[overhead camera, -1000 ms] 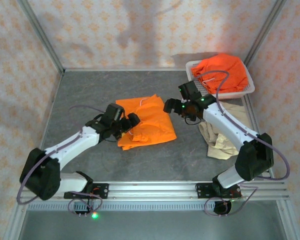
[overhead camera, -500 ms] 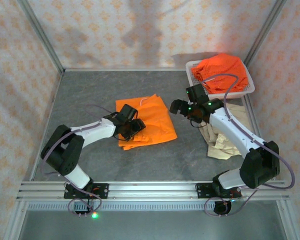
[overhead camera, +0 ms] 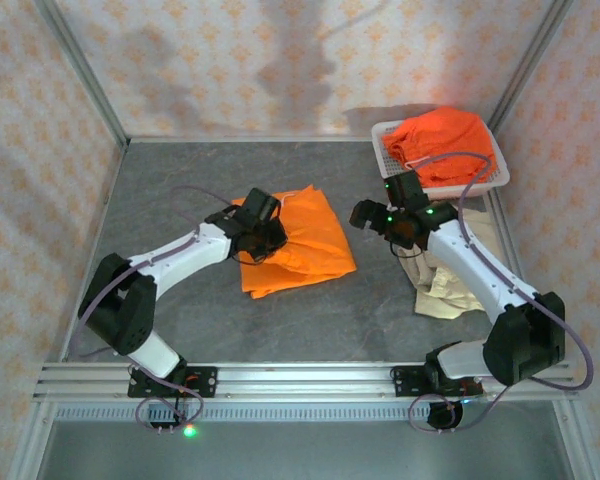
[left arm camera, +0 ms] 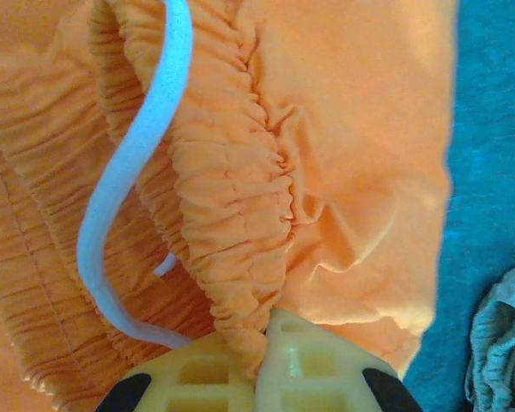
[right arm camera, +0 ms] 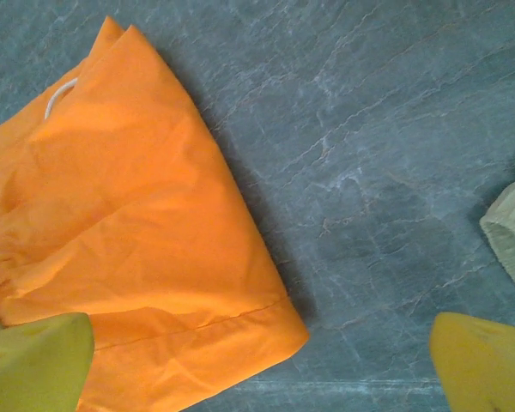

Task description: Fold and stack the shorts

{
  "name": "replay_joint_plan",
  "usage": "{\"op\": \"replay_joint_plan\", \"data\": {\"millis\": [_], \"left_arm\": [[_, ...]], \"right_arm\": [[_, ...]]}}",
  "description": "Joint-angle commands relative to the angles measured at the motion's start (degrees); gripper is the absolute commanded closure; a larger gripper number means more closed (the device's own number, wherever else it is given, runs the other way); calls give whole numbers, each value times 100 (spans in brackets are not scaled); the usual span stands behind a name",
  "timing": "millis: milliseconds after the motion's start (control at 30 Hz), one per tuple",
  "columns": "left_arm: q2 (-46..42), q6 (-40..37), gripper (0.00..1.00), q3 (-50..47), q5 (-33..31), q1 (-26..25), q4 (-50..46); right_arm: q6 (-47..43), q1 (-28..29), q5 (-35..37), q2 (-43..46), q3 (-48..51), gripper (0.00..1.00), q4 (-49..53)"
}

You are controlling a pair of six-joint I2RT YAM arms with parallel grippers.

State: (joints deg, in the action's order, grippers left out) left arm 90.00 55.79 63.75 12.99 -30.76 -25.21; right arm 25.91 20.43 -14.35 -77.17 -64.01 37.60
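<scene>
After sweeping in from eight o'clock, now clamps left jaws tight on gathered waistband (left arm camera: 232,197) of orange shorts (overhead camera: 310,245) at centre of tabletop (overhead camera: 180,180), likely readying the fold, with right jaws spread wide at three o'clock.

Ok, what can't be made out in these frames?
- Top external: the right arm covers part of the beige shorts; whether they are folded is unclear.
- Top external: the basket wall hides the lower part of the bunched orange shorts.
- Left wrist: frame edges cut off the tabletop orange shorts; their white drawstring runs off the top.
</scene>
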Motion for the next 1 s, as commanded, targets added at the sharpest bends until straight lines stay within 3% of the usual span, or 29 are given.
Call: {"op": "replay_joint_plan", "data": {"millis": [0, 233, 367, 600, 967], "left_arm": [[-294, -518, 100, 472, -555, -39, -815], [-1056, -1048, 100, 425, -1320, -9, -1501], [-1487, -929, 100, -713, -1502, 153, -1237], [-1718, -389, 100, -2838, -1302, 1008, -361], [-1505, -507, 92, -2872, -1211, 1046, -239]], "right_arm": [[-119, -171, 152, 212, 116, 0, -8], [-236, -290, 116, 264, 211, 0, 28], [-190, -286, -129, 204, 348, 0, -125], [-114, -288, -682, 194, 648, 0, -388], [-48, -16, -1666, 27, 789, 1, -964]]}}
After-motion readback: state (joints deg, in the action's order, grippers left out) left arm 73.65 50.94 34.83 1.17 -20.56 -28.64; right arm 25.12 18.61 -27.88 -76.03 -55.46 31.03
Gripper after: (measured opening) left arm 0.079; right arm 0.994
